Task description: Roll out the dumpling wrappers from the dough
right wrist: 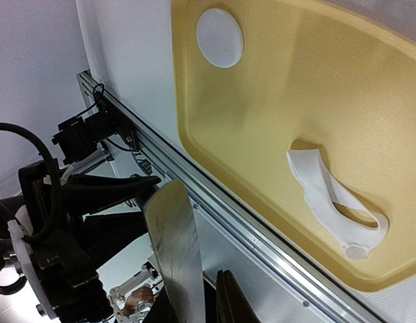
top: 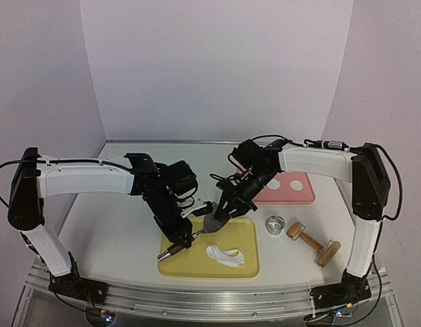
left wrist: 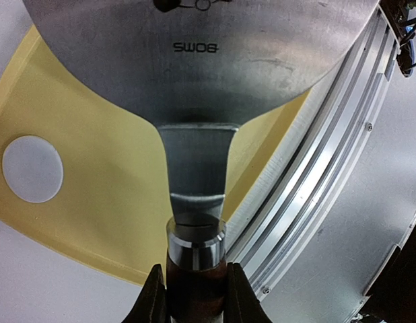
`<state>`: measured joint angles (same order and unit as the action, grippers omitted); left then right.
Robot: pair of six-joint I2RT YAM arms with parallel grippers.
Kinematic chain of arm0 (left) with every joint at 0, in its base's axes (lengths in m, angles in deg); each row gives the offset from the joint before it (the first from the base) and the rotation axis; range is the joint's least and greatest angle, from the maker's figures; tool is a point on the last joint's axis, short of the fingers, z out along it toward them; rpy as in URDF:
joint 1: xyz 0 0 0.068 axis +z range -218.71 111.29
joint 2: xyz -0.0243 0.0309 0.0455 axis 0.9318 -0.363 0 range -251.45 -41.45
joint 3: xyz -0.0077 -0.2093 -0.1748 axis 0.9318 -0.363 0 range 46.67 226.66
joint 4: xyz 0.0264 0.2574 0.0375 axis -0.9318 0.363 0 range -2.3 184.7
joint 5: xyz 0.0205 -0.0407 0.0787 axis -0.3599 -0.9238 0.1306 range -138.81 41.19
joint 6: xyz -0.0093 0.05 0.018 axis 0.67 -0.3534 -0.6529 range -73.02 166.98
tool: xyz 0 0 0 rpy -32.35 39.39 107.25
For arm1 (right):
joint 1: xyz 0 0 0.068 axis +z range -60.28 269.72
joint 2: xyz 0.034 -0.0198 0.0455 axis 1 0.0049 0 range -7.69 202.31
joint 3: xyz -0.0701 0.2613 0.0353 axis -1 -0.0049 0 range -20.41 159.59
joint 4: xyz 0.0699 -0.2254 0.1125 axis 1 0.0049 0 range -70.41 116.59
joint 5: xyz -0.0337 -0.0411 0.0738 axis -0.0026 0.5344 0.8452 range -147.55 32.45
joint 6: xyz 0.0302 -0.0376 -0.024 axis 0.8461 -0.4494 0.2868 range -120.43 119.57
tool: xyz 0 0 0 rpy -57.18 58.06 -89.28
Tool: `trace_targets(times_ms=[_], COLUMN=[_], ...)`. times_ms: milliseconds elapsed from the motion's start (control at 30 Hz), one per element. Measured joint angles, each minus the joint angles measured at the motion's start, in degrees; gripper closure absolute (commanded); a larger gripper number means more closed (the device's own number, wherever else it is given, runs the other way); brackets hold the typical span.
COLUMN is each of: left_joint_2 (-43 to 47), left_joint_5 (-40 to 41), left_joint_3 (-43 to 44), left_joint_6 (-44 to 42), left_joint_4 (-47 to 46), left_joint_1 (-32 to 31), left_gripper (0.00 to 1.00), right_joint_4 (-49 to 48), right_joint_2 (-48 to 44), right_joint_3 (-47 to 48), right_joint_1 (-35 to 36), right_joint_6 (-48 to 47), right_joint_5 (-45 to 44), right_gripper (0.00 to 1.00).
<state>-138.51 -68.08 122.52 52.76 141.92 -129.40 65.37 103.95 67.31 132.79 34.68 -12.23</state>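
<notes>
Three dumpling wrappers (top: 275,182) are showing, each a small, flat, white, neatly round disc. Two are lying side by side on the pink tray (top: 306,199) at the far right. The third is lying on the left part of the yellow tray (top: 248,231). One irregular dough piece (top: 225,255) is resting on that tray's near right. One ring cutter (top: 275,223) and one rolling pin (top: 313,243) are sitting on the desk (top: 115,231), right of it. The left tool (left wrist: 194,296) is pinching the handle of the one scraper (left wrist: 194,67). The right tool (top: 217,216) is sitting at the scraper's blade; whether it is gripping, I cannot tell.
</notes>
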Motion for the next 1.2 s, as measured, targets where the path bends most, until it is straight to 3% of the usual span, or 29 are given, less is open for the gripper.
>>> trace_targets(times_ms=[100, 200, 233, 267, 300, 400, 567, 767, 933, 1200], left_joint_2=[0.00, 0.00, 0.00, 0.02, 0.11, 1.99, 11.39, 21.49, 25.59, 27.08], left_joint_5=[0.37, 0.48, 0.68, 0.96, 0.92, -0.11, -5.44, -8.09, -10.03, -16.57], left_joint_3=[0.02, 0.02, 0.02, 0.02, 0.02, -0.42, -3.65, -8.31, -16.06, -22.14], left_joint_6=[-0.37, -0.70, -0.11, 0.50, 0.68, 3.89, 14.82, 31.23, 43.34, 51.34], left_joint_4=[0.28, 0.35, 0.31, -0.04, -0.35, -3.39, -13.84, -27.91, -39.69, -52.09], left_joint_1=[-0.57, -0.63, -0.63, -0.63, -0.63, 0.61, 10.75, 21.16, 24.30, 25.03], left_gripper=[0.95, 0.43, 0.27, 0.21, 0.03, 0.00, 0.00, 0.00, 0.00, 0.01], right_joint_4=[0.04, -0.11, -0.22, -0.31, -0.46, -1.46, -12.46, -22.34, -31.23, -39.30], right_joint_2=[0.02, 0.00, 0.00, 0.00, -0.04, -1.25, -11.45, -20.85, -25.40, -26.86], right_joint_3=[-0.04, -0.24, -0.48, -0.70, -1.07, -4.02, -15.30, -16.59, -16.61, -16.61], right_joint_1=[0.07, 0.20, 0.20, 0.20, 0.20, -0.35, -5.68, -10.62, -10.03, -9.88], right_joint_6=[-1.46, -2.73, -2.73, -2.73, -2.71, -2.38, 2.54, 4.66, 7.28, 10.01], right_joint_5=[-0.02, -0.15, -0.11, -0.83, -1.46, -4.59, -6.62, -7.02, -7.06, -7.43], right_gripper=[1.00, 1.00, 1.00, 1.00, 1.00, 1.00, 1.00, 1.00, 1.00, 1.00])
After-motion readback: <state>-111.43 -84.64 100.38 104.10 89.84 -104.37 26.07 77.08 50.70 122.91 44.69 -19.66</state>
